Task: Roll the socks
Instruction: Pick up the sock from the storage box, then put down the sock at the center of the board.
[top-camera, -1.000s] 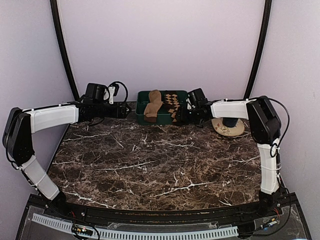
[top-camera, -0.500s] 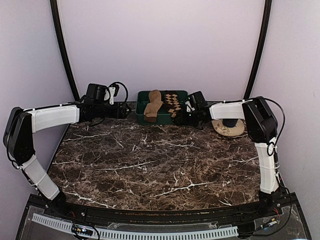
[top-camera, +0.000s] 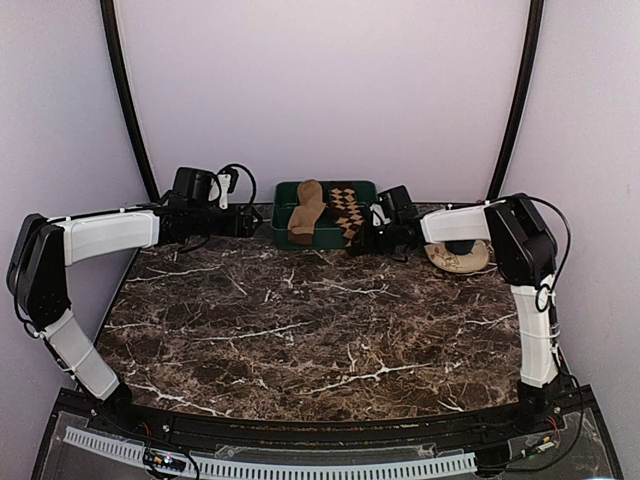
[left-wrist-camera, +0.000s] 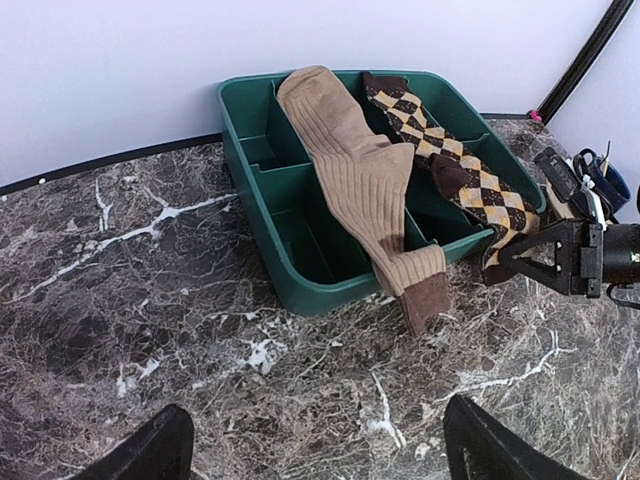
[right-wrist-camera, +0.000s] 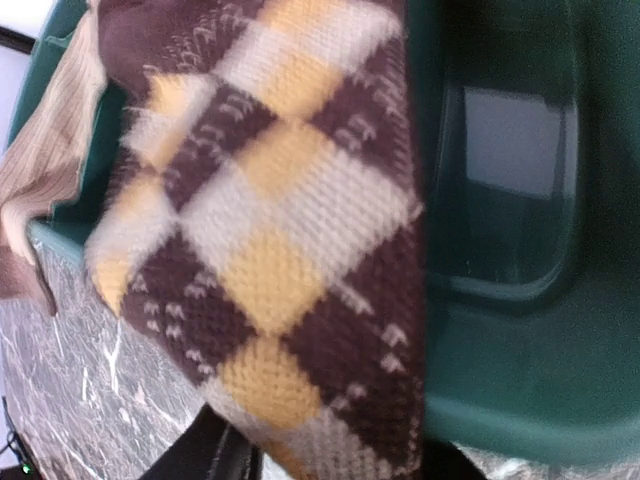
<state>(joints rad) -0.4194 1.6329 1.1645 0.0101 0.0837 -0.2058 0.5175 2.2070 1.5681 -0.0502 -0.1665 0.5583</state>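
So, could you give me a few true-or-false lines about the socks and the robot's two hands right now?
1. Both the tan sock and the argyle sock lie draped across the green tray. True.
2. Seen from above, the tan sock lies to the right of the argyle sock. False: it lies to its left.
3. The left hand is gripping the tan sock. False: it is open, apart from the tray and holds nothing.
4. The right hand is at the end of the argyle sock that hangs over the tray's front edge. True.
5. The socks are already rolled up. False: both lie stretched out flat.
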